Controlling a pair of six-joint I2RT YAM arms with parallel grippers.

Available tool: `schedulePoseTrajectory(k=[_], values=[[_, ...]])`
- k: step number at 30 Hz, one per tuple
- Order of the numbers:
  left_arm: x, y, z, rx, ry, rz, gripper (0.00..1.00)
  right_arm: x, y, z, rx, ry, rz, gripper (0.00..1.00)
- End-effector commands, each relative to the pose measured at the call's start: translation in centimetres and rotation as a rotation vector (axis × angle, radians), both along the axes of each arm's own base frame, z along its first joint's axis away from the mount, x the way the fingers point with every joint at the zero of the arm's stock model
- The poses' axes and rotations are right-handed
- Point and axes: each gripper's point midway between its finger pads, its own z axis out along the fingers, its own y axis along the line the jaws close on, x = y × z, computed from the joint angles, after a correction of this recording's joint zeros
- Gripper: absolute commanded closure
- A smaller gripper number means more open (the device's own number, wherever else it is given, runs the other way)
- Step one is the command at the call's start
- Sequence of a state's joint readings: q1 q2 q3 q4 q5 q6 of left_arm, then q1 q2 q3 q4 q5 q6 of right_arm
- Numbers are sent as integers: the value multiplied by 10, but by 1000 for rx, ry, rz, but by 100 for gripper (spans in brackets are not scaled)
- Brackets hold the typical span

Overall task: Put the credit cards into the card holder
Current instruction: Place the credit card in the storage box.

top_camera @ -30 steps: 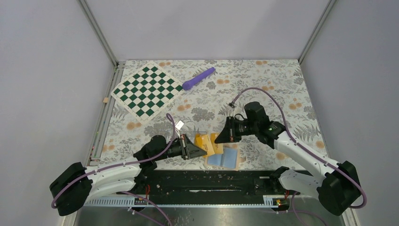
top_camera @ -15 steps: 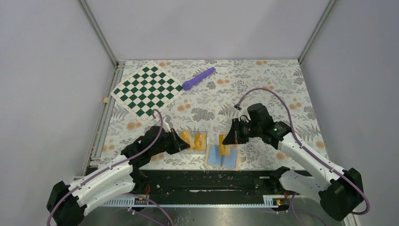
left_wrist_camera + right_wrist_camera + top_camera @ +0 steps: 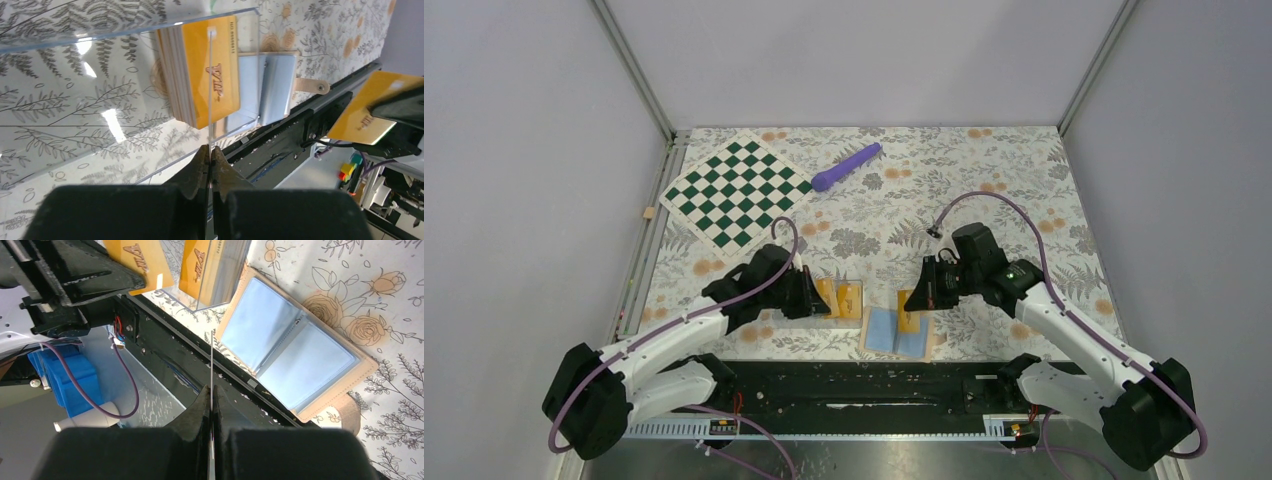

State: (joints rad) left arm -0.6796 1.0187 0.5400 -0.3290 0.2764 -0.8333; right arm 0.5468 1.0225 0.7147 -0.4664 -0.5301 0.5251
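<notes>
- Left gripper [image 3: 210,150]: its jaws are closed on the edge of one orange-yellow card [image 3: 136,261]. The card is held over the clear case [image 3: 125,90].
- Right gripper [image 3: 212,390]: its jaws are clamped on a second card [image 3: 367,117], which its own camera shows edge-on. From above, this card overlaps the far edge of the card holder [image 3: 896,334]. You cannot tell whether they touch.
- Card holder: it lies open and flat on the floral table [image 3: 984,170], near the front rail. Note the tan rim, two light blue pockets and a tan strap tab.
- Stack of cards [image 3: 215,75]: it stands inside the clear case, its orange-yellow faces marked with dark lettering.
</notes>
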Motion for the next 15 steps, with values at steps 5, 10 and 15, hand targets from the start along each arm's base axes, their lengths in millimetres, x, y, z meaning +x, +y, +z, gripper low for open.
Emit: schedulePoseTrajectory(k=[5, 10, 15], values=[[6, -25, 26, -108, -63, -93, 100, -2, -9, -8, -30, -9, -9, 100], [7, -32, 18, -123, -51, -101, 96, -4, -11, -13, -35, 4, -6, 100], [7, -34, 13, -110, -41, -108, 85, -8, -11, -18, -37, 24, 3, 100]])
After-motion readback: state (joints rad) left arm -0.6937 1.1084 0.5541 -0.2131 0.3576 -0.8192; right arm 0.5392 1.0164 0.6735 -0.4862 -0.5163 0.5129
